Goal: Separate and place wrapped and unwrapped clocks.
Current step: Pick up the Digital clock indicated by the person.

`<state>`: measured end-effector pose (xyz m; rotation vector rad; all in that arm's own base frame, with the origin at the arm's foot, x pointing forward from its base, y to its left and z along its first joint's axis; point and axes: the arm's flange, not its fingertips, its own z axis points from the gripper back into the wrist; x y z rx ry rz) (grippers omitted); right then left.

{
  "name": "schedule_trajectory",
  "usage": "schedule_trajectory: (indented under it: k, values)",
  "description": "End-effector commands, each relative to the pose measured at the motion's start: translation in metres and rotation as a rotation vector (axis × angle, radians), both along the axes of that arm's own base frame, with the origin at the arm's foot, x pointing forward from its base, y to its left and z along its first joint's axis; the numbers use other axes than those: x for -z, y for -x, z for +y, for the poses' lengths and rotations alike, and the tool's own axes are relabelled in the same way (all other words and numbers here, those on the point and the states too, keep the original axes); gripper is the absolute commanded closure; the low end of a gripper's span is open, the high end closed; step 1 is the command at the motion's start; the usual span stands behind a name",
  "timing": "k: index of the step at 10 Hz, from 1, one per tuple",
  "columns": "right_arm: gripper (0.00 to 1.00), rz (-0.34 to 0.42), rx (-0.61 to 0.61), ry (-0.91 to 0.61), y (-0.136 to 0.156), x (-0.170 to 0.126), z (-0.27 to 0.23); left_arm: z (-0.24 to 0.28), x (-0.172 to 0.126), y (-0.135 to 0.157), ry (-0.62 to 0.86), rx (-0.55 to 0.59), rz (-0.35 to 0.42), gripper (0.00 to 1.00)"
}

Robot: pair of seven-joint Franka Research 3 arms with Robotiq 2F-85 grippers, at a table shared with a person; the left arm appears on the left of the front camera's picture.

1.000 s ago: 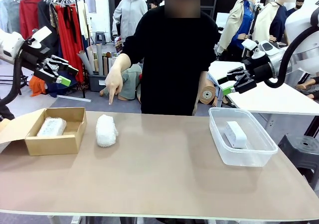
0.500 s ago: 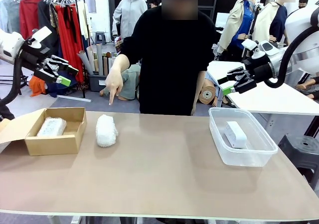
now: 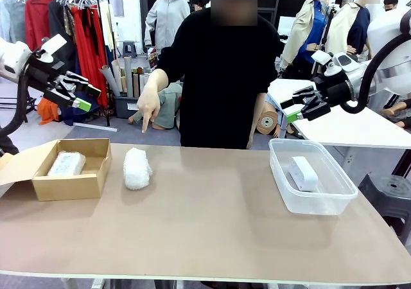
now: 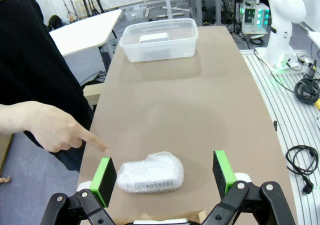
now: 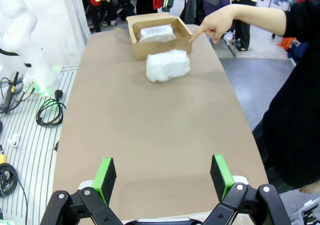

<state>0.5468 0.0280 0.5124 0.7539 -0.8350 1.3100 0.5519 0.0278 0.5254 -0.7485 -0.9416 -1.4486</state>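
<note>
A white bubble-wrapped clock bundle (image 3: pixel 137 167) lies on the brown table just right of an open cardboard box (image 3: pixel 93 185); it also shows in the wrist views (image 4: pixel 150 173) (image 5: pixel 168 65). In the box rests a bundle in clear plastic (image 3: pixel 66 164) (image 5: pixel 157 33). The bare white clock (image 3: pixel 302 173) (image 4: pixel 153 37) lies in a clear plastic tub (image 3: pixel 343 193) at the right. The person's hand (image 3: pixel 147 105) points a finger down at the bubble-wrapped bundle. My left gripper (image 3: pixel 81 92) hangs open high above the box, nothing between its pads. My right gripper (image 3: pixel 292 106) hovers open above the tub, holding nothing.
The person in black stands at the far edge, behind the table's middle. The tabletop (image 3: pixel 212 225) between the bubble-wrapped bundle and the tub is bare brown board. A second white table (image 3: pixel 347 125) stands behind the right arm, and a clothes rack (image 3: pixel 70 19) behind the left.
The person's pointing hand has shifted very slightly. Both arms and all the clocks stay where they were.
</note>
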Motion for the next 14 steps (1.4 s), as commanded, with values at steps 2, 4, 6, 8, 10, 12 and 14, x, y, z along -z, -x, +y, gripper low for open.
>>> schedule_trajectory:
  k: [2, 4, 6, 8, 10, 12, 14]
  values:
    - [0.00, -0.003, -0.001, 0.001, 0.000, -0.001, 0.000, -0.021, -0.030, 0.005, -0.143, -0.146, 0.075, 0.00]
    - [0.00, -0.003, -0.001, 0.001, 0.000, -0.001, 0.000, -0.047, -0.041, 0.008, -0.271, -0.279, 0.129, 0.00]
    - [0.00, -0.003, -0.001, 0.001, 0.000, -0.001, 0.000, -0.078, -0.050, 0.013, -0.368, -0.430, 0.172, 0.00]
    - [0.00, -0.003, -0.001, 0.001, 0.000, -0.001, 0.000, -0.114, -0.043, 0.018, -0.500, -0.456, 0.285, 0.00]
    - [0.00, -0.003, -0.001, 0.001, 0.000, -0.001, 0.000, -0.134, -0.018, 0.007, -0.589, -0.491, 0.341, 0.00]
    - [0.00, -0.003, -0.001, 0.001, 0.000, -0.001, 0.000, -0.147, -0.004, -0.001, -0.560, -0.486, 0.316, 0.00]
    - [0.00, -0.003, -0.001, 0.001, 0.000, -0.001, 0.000, -0.142, -0.007, 0.011, -0.584, -0.494, 0.331, 0.00]
